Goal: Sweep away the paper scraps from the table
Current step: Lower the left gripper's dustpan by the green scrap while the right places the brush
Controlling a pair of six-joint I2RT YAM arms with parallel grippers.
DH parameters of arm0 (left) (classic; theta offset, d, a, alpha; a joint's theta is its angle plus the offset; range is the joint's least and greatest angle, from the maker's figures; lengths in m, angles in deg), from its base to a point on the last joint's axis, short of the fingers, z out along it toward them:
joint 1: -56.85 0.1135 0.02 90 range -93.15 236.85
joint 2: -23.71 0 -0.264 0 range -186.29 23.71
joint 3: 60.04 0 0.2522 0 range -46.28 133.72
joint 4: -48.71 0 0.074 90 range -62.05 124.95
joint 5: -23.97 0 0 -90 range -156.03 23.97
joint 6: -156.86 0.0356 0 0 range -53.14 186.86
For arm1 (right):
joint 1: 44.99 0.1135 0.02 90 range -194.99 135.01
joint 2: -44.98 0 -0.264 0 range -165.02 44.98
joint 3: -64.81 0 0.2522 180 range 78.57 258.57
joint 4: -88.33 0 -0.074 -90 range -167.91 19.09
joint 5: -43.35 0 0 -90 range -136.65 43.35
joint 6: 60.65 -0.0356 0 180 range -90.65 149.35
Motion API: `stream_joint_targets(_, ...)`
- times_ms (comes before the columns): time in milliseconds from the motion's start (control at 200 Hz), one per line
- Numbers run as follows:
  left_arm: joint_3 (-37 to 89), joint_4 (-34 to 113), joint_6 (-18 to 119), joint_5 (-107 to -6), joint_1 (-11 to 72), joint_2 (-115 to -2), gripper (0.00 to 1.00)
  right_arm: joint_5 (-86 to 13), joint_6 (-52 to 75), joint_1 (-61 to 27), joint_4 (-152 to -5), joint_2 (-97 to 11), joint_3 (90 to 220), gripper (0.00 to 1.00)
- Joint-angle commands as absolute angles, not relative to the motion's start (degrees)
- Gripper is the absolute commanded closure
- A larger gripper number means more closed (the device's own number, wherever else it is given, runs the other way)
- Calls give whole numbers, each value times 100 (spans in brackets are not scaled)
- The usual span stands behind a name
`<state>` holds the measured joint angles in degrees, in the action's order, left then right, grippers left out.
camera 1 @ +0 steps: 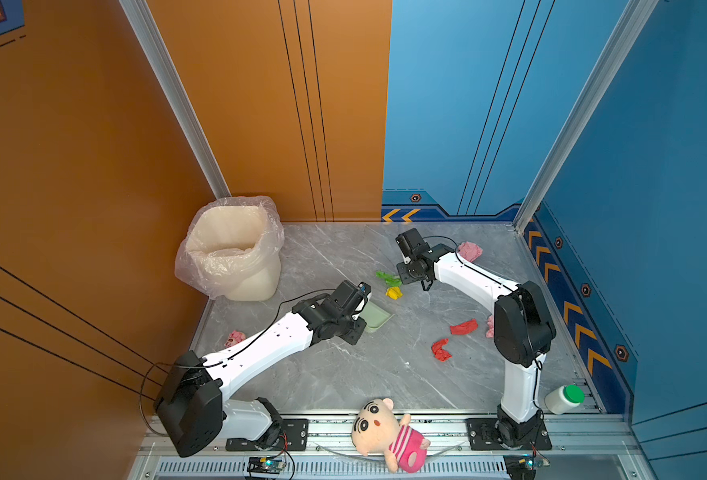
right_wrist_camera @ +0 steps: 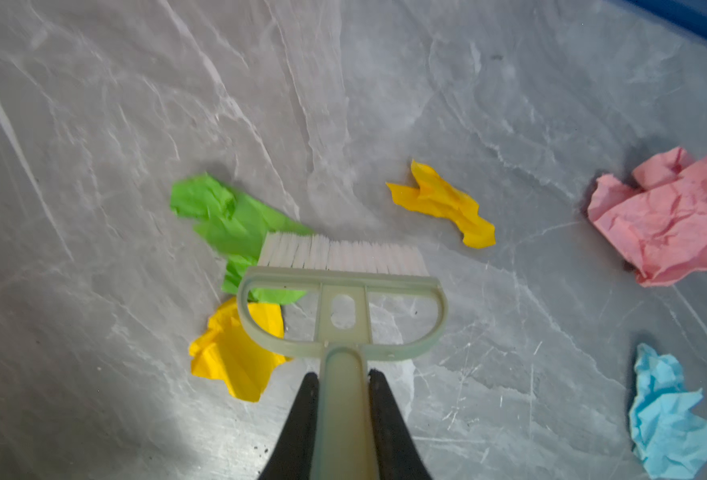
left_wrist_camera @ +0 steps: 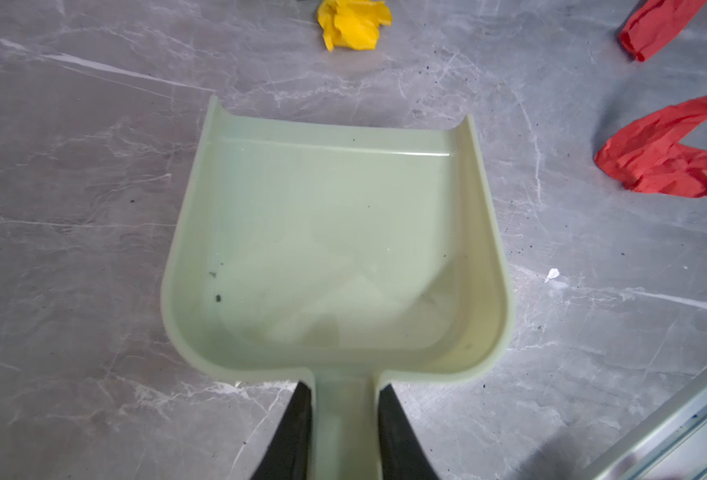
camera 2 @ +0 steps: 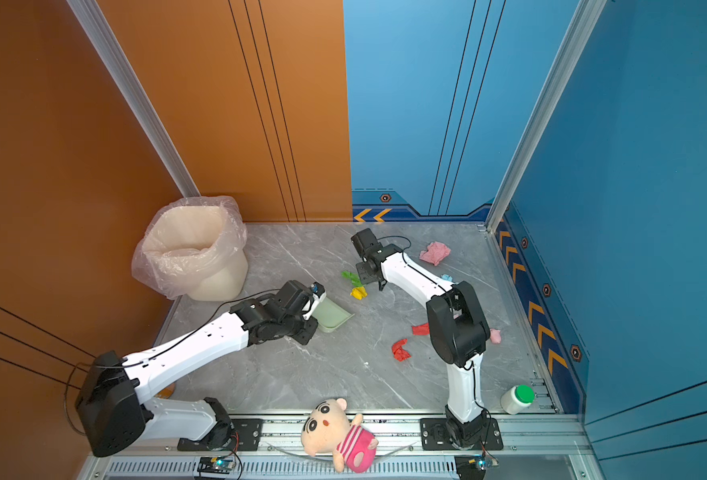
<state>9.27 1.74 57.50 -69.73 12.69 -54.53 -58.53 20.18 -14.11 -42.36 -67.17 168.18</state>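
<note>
My left gripper (left_wrist_camera: 343, 386) is shut on the handle of a pale green dustpan (left_wrist_camera: 335, 249), which lies empty on the grey table (camera 1: 343, 374) with its mouth toward a yellow scrap (left_wrist_camera: 353, 23). My right gripper (right_wrist_camera: 341, 376) is shut on the handle of a pale green brush (right_wrist_camera: 343, 291). The brush's white bristles rest against a green scrap (right_wrist_camera: 227, 216), with a yellow scrap (right_wrist_camera: 235, 357) beside the brush head. More paper scraps lie loose: orange-yellow (right_wrist_camera: 443, 203), pink (right_wrist_camera: 667, 216), light blue (right_wrist_camera: 663, 415) and two red ones (camera 1: 464, 327) (camera 1: 441, 350).
A cream bin lined with a clear bag (camera 1: 235, 249) stands at the back left. A plush doll (camera 1: 389, 432) lies on the front rail and a white bottle with a green cap (camera 1: 563, 399) at the front right. A small pink toy (camera 1: 234, 338) sits by the left edge.
</note>
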Motion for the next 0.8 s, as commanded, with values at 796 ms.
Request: stream_joint_targets(796, 1242, 555, 5509, -6899, 1057, -6895, 83, -4787, 1826, -576, -3283, -5465, 15681, 100)
